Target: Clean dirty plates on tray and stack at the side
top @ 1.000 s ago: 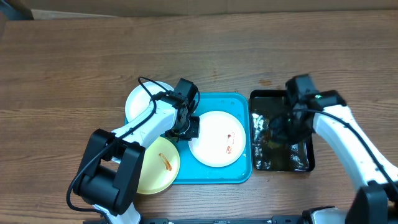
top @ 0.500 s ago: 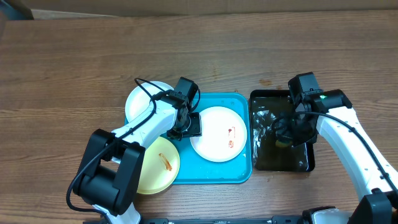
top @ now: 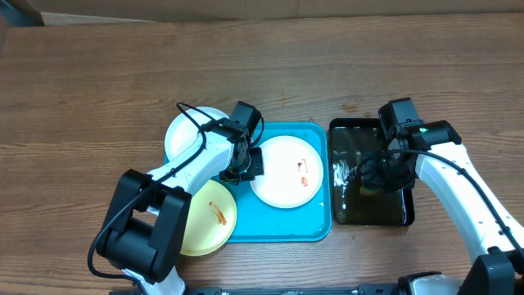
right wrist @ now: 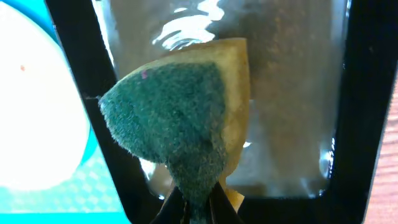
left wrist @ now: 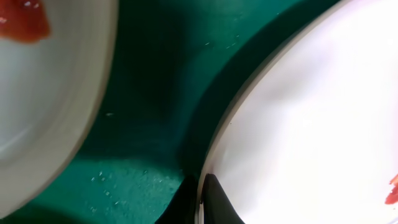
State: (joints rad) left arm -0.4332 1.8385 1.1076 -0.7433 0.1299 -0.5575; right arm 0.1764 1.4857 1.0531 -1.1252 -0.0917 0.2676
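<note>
Here, white plate [top: 282, 179], rim between left jaws.

Table [top: 246, 65] far side open — free passage; left arm [top: 192, 164] overhangs rear white plate [top: 178, 138], tray [top: 318, 231] front corner bare

A narrow black rectangular plastic tray [top: 370, 123] sits on the brown wood-grain tabletop [top: 123, 82], holding clear water (rippled, with bright glints). A yellow foam sponge with a dark green scouring face [right wrist: 180, 118], pinched into a wedge, is over the water; whether it touches cannot be told.
</note>
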